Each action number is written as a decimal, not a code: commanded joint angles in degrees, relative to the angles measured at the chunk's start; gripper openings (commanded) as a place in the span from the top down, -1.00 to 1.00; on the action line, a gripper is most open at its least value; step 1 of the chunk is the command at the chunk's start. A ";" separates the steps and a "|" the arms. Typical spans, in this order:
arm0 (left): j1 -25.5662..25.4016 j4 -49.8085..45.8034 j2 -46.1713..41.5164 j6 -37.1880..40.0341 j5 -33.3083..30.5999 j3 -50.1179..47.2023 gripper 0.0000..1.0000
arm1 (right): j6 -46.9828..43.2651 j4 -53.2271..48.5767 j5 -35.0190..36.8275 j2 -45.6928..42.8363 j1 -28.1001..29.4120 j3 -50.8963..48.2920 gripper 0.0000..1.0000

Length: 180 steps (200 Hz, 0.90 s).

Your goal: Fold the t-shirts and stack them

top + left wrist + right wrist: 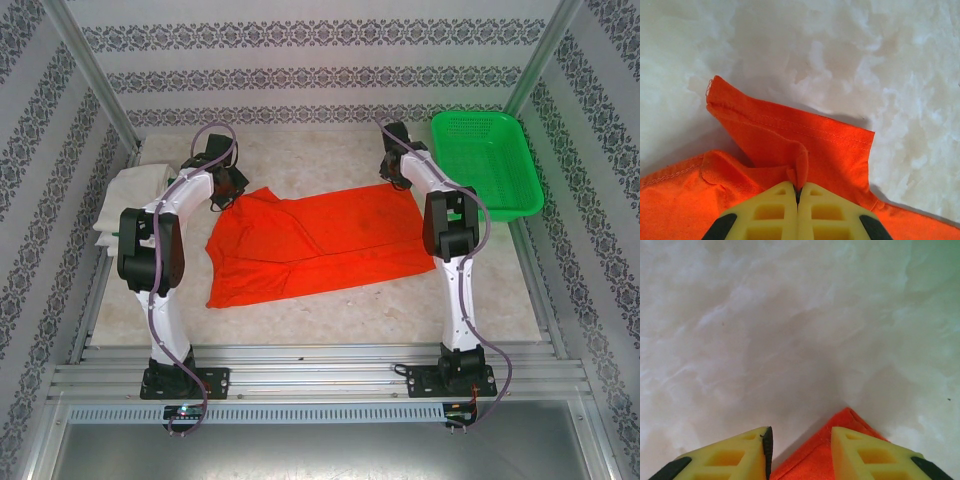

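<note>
So the setup is a pale marbled table (400,310) boxed in by walls with striped, flowery wallpaper, and an empty green mesh basket (490,160) sitting at the upper right of the overhead view.

The orange-red t-shirt (320,240) lies spread across the middle of the table, a bit rumpled on its left half. A pile of off-white shirts (125,195) sits at the left edge, well apart from it, so that looks like where the stack goes.

Both arms reach up the frame to the shirt's far edge, elbows bent and wrists tipped down toward the cloth. My guess is they're getting a hold on the two top corners so the far edge can be lifted and folded evenly.

The left gripper (797,192) has its fingers pressed right together, pinching a small raised fold of orange cloth near a stitched hem. In the overhead view it sits at the shirt's upper left (232,190).

The right gripper (801,440) has its fingers parted. The shirt's pointed corner lies between them, but nothing is pinched yet. From above it's at the upper right corner (392,175).
</note>
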 commanded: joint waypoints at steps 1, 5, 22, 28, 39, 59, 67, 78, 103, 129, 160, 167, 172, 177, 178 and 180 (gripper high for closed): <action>0.68 1.26 0.90 -0.21 0.35 -0.37 1.00 | 1.35 -6.42 -0.07 1.67 0.26 2.71 0.27; 0.69 1.31 0.97 -0.24 0.30 -0.33 1.00 | 1.50 -6.60 -0.19 1.75 0.26 2.70 0.27; 0.76 1.47 1.08 -0.20 0.43 -0.36 1.00 | 1.82 -7.07 -0.95 2.03 0.09 2.70 0.26; 0.81 1.54 1.20 -0.26 0.40 -0.35 1.00 | 2.01 -7.33 -1.33 2.24 -0.05 2.78 0.26; 0.77 1.61 1.32 -0.33 0.52 -0.34 1.00 | 2.30 -7.66 -2.51 2.71 -0.39 3.11 0.27; 0.86 1.71 1.43 -0.29 0.56 -0.43 1.00 | 2.83 -8.81 -4.25 3.77 -1.10 4.01 0.49; 0.86 1.71 1.43 -0.28 0.56 -0.42 1.00 | 2.83 -9.06 -4.57 3.88 -1.24 4.17 0.64; 0.95 1.84 1.49 -0.28 0.48 -0.54 1.00 | 2.59 -9.10 -4.77 3.89 -1.33 4.19 0.86; 1.20 1.85 1.60 -0.32 0.63 -0.67 1.00 | 1.24 -9.05 -4.76 2.56 -1.07 4.39 1.00; 1.49 1.78 1.26 -0.29 0.75 -0.42 1.00 | -1.02 -7.23 -2.89 -0.92 -0.18 3.25 1.00; 2.13 1.26 -0.93 0.15 0.43 -0.51 1.00 | -4.51 -1.54 -0.08 -7.56 1.36 -2.52 1.00; 2.34 1.28 -1.71 0.28 0.24 -0.74 1.00 | -5.25 0.12 0.25 -9.15 1.59 -4.48 1.00; 2.48 1.25 -2.25 0.27 0.14 -1.01 1.00 | -5.56 1.12 0.48 -10.24 1.76 -5.84 1.00; 2.61 1.24 -2.80 0.38 0.18 -1.29 1.00 | -5.88 2.09 0.82 -11.31 1.84 -7.20 1.00; 2.70 1.24 -2.93 0.40 0.15 -1.38 1.00 | -5.96 2.20 0.83 -11.53 1.93 -7.57 1.00; 2.70 1.27 -3.20 0.39 0.13 -1.49 1.00 | -6.07 2.68 0.89 -11.99 1.99 -8.17 1.00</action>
